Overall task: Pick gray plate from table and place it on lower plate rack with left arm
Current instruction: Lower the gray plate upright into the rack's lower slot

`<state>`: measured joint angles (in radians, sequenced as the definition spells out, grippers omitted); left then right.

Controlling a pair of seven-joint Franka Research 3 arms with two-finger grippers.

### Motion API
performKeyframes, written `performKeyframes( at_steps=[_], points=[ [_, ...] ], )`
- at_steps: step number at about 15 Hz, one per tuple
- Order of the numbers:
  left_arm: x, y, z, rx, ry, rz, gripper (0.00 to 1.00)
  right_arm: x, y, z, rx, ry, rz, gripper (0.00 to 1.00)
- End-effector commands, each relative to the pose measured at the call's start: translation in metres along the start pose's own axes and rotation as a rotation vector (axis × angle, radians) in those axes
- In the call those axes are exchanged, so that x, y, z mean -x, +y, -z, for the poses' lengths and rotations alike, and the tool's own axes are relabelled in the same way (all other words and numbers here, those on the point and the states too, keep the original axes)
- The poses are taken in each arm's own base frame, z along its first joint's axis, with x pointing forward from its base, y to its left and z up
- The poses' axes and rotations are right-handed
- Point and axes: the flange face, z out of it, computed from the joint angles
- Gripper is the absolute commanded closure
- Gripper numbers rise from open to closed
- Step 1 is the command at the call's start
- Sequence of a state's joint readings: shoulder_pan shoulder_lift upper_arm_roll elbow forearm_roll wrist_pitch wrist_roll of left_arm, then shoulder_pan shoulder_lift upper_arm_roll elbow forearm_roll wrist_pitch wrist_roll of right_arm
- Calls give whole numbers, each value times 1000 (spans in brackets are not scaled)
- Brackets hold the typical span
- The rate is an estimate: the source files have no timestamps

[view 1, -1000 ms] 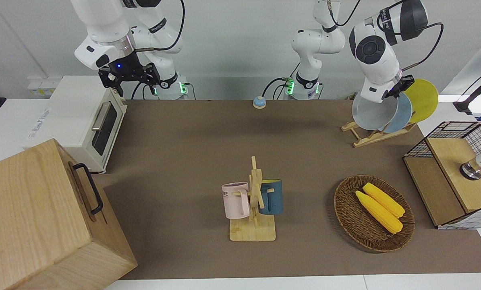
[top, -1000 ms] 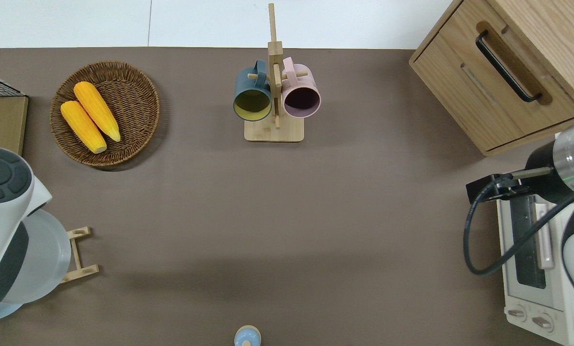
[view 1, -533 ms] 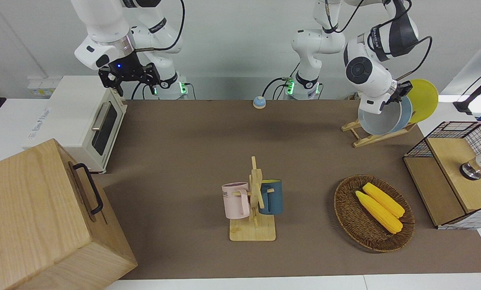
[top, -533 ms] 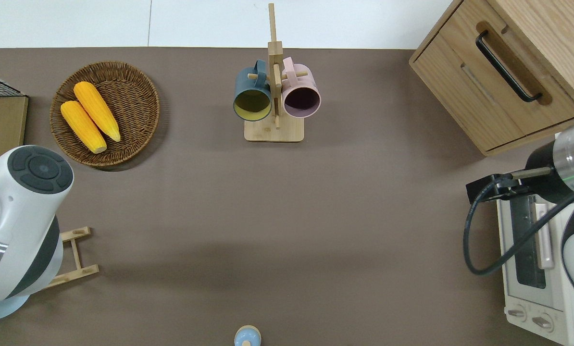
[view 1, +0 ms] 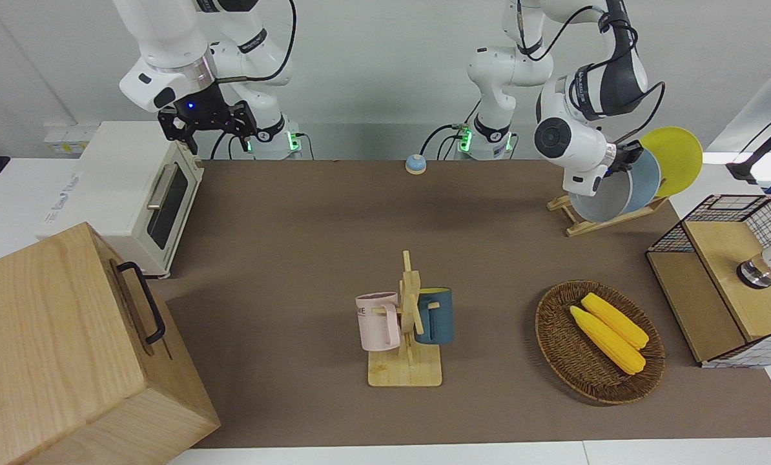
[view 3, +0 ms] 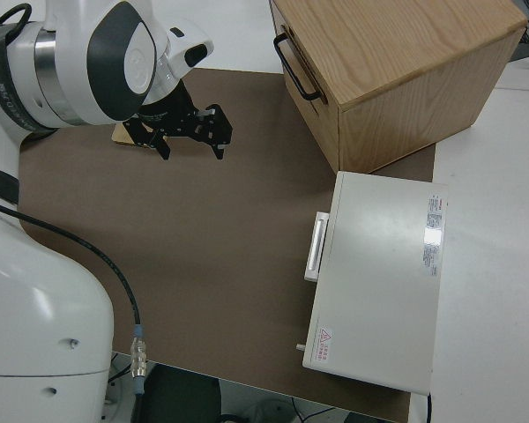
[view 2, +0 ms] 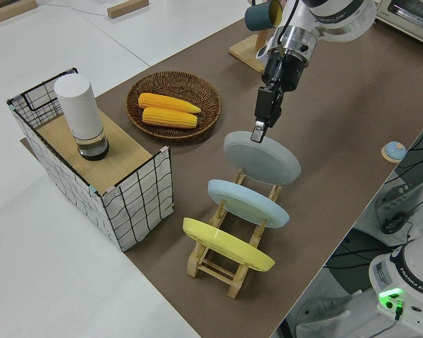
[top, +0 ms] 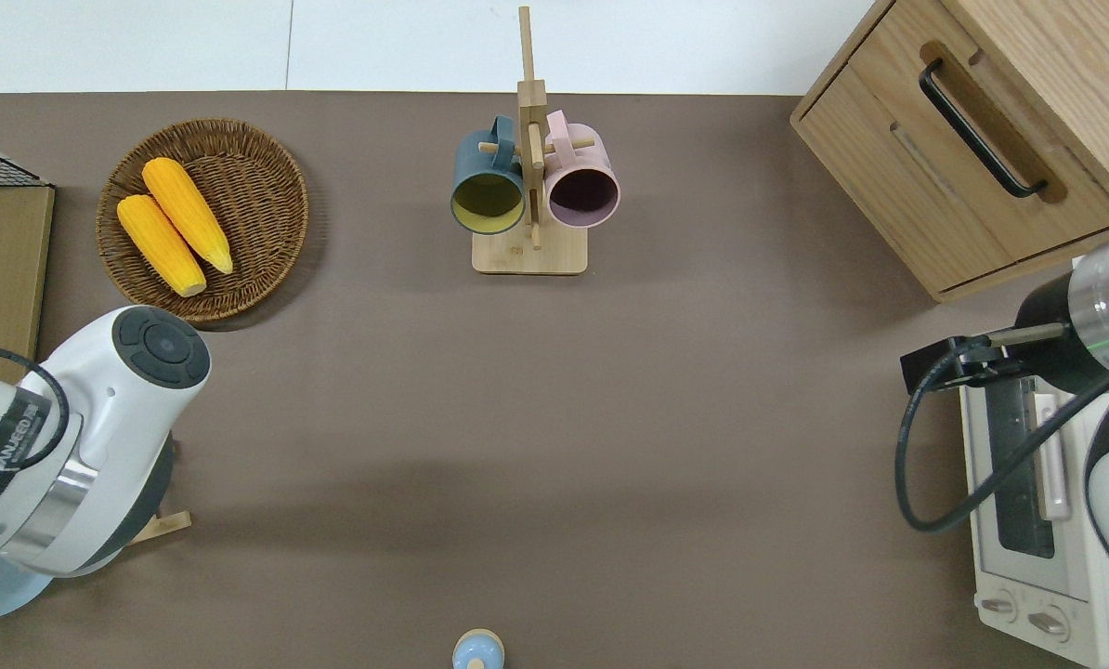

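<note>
Brown table [view 1: 282, 213], left claw [view 2: 258, 132] pinching gray plate [view 2: 262, 157] on rack [view 2: 229, 271] beside light blue plate [view 2: 248, 203].

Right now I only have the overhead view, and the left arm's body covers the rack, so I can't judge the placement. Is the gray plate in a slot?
Observer: The left side view shows the gray plate slanted, its lower edge down at the lower plate rack; I cannot tell if it is fully seated.
Operator: Is the claw off it?
Observer: No, the left claw is pinching its upper rim.
Operator: Which slot?
Observer: The end one, beside the light blue plate; the yellow plate stands at the opposite end.
</note>
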<state>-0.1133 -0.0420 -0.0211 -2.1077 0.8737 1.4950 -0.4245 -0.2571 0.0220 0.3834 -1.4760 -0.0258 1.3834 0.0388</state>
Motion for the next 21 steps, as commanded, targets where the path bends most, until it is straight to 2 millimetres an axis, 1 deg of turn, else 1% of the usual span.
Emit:
performKeyframes(
  at_steps=[1,3,8,11,14,15,16,17,19,20,21],
  points=[
    [-3,25,-2,-45,0,17,1000,2,4,4,6,-2,-18,17],
    [-4,32,-4,-43,-9,10,1000,2,4,3,6,-2,-18,17],
    [-4,39,-4,-32,-18,-3,997,2,4,4,6,-2,-18,17],
    [-4,39,-4,-28,-20,-11,948,2,3,3,6,-3,-17,17],
    [-4,41,-5,-20,-25,-16,840,2,3,3,6,-5,-17,17],
    [-4,40,-4,-19,-23,-18,790,2,3,4,6,-2,-17,17],
    [-4,40,-4,-20,-24,-22,764,2,3,3,6,-3,-17,17],
    [-4,40,-4,-19,-24,-23,717,2,3,3,6,-5,-17,17],
    [-4,40,-4,-19,-24,-24,568,3,3,4,7,-2,-17,17],
    [-3,40,-4,-20,-25,-24,545,2,3,4,6,-2,-17,17],
    [-3,40,-4,-20,-25,-30,491,2,3,4,6,-2,-17,17]
  ],
)
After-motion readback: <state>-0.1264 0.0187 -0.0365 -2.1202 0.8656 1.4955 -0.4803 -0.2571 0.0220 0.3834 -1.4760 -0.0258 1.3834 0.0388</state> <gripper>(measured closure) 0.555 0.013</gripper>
